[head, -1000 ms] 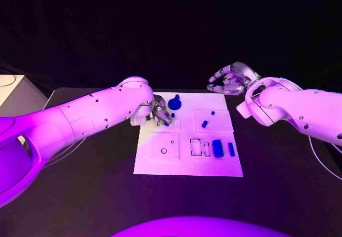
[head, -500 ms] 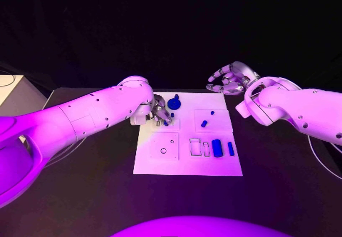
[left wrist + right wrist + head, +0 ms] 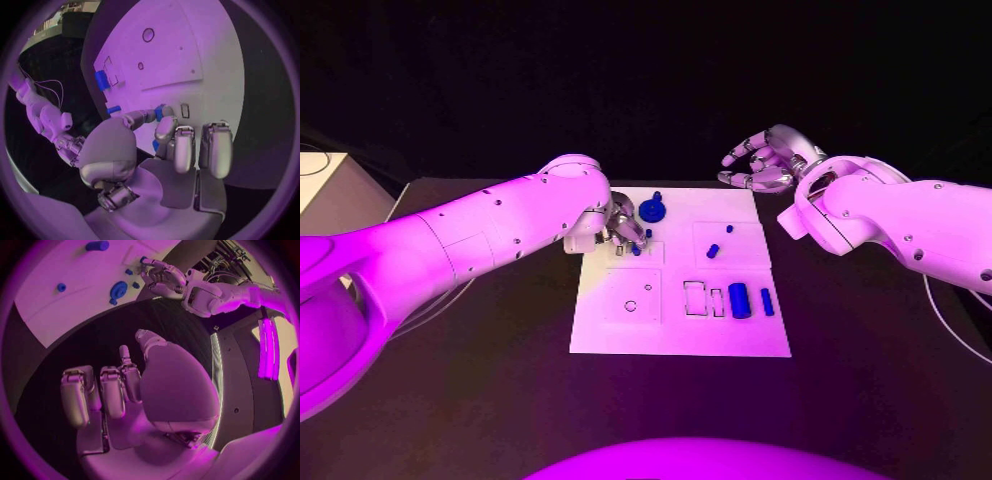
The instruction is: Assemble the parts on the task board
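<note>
Head view: white task board lies mid-table. Left hand is low over the board's far-left part, fingers curled round a small blue peg. A round blue gear-like part sits just beyond that hand. Further toward the right arm lie two short blue pins; nearer the robot, a thick blue block and a slim blue bar stand beside outlined slots. Right hand hangs off the board's far-right corner, fingers loosely curled, holding nothing.

Left wrist view: left hand pinches the blue peg between thumb and a fingertip, just over the board.

Right wrist view: right hand is empty, fingers apart, over black table. Board's edge w/ the gear-like part is well apart from it; left hand is at the board.
</note>
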You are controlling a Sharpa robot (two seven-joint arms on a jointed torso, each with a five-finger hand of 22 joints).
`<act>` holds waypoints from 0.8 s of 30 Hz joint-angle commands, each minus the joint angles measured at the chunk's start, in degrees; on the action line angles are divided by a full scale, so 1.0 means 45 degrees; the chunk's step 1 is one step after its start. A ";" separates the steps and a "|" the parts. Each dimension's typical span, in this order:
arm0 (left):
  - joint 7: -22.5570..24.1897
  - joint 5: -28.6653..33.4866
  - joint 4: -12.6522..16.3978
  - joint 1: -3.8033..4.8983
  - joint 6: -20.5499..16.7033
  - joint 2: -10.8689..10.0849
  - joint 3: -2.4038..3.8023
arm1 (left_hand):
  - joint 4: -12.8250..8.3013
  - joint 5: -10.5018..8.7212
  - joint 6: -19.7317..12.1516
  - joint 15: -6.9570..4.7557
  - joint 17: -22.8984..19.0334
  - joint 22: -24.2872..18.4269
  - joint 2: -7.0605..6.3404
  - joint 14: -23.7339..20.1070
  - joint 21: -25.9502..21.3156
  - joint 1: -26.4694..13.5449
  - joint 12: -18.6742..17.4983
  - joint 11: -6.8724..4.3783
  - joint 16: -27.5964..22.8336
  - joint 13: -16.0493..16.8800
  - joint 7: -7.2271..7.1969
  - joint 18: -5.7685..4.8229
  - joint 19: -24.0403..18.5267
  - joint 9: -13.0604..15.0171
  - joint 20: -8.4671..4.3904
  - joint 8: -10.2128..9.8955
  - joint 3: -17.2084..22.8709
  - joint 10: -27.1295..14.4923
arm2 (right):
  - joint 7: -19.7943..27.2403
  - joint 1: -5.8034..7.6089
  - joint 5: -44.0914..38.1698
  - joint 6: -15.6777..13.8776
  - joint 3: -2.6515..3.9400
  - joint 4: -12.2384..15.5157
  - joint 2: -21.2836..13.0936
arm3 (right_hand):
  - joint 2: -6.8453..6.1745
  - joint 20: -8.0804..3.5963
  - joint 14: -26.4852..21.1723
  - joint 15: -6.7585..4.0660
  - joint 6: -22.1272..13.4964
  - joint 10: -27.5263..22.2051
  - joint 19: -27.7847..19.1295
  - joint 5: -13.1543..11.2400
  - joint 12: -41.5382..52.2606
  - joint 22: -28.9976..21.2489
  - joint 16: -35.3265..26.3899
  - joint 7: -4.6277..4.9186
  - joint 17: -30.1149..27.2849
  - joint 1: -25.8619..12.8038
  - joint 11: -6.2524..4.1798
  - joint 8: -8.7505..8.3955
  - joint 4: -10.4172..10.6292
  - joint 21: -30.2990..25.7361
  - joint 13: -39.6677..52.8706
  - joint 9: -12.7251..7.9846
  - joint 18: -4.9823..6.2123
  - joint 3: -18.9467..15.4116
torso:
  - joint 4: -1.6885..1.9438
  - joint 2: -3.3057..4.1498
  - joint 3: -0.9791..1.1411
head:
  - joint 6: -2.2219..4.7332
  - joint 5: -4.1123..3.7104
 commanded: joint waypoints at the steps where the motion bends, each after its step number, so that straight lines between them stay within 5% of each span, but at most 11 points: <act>1: -0.0101 0.0194 0.0014 -0.0225 0.0587 0.0056 -0.0140 | -0.0631 0.0023 0.0354 -0.0084 0.3353 0.1842 0.0114 0.1299 0.0010 -0.0024 0.0018 -0.0078 0.0042 0.0013 -0.0416 -0.0129 0.0461 0.0013 -0.0070 -0.0069 0.0601 0.0012 | 0.0072 -0.0005 -0.0122 0.0161 0.0005 0.0022 -0.0007 | -0.0051 -0.0088 0.1184 -0.0034 -0.0105 -0.0068 0.1225 0.0006 -0.0026 0.3185 -0.0082 -0.0028 0.2699 -0.0122 -0.0020 0.0057 0.0019 -0.0045 0.1472 0.0018 -0.0120 0.0081 | 0.0002 -0.0002 -0.0005 | -0.0015 0.0007; 10: -0.0097 0.0162 0.0048 -0.0224 0.0588 0.0070 -0.0141 | -0.0734 0.0024 0.0347 -0.0095 0.3353 0.1832 0.0086 0.1299 0.0003 0.0050 0.0018 -0.0094 0.0042 0.0014 -0.0432 -0.0126 0.0456 0.0026 -0.0077 -0.0109 0.0564 0.0009 | 0.0084 -0.0005 -0.0122 0.0170 0.0005 0.0038 -0.0010 | -0.0056 -0.0088 0.1183 -0.0035 -0.0110 -0.0066 0.1224 0.0017 -0.0025 0.3185 -0.0084 -0.0028 0.2695 -0.0117 -0.0021 0.0059 0.0012 -0.0046 0.1473 0.0019 -0.0119 0.0092 | -0.0001 0.0000 -0.0007 | -0.0042 0.0001; 24: -0.0089 0.0019 0.0087 -0.0225 0.0601 0.0052 -0.0143 | -0.0645 -0.0103 0.0516 -0.0117 0.3353 0.1841 -0.0534 0.1299 -0.0010 -0.0071 0.0018 -0.0115 0.0042 0.0017 -0.0472 -0.0127 0.0463 0.0055 -0.0097 -0.0333 -0.0546 -0.0004 | 0.0115 -0.0005 -0.0122 0.0153 0.0005 0.0058 -0.0028 | -0.0059 -0.0089 0.1178 -0.0035 -0.0113 -0.0079 0.1219 0.0026 -0.0036 0.3177 -0.0092 -0.0028 0.2678 -0.0113 -0.0021 0.0062 0.0008 -0.0057 0.1461 0.0020 -0.0116 0.0100 | 0.0003 0.0000 -0.0010 | -0.0060 -0.0007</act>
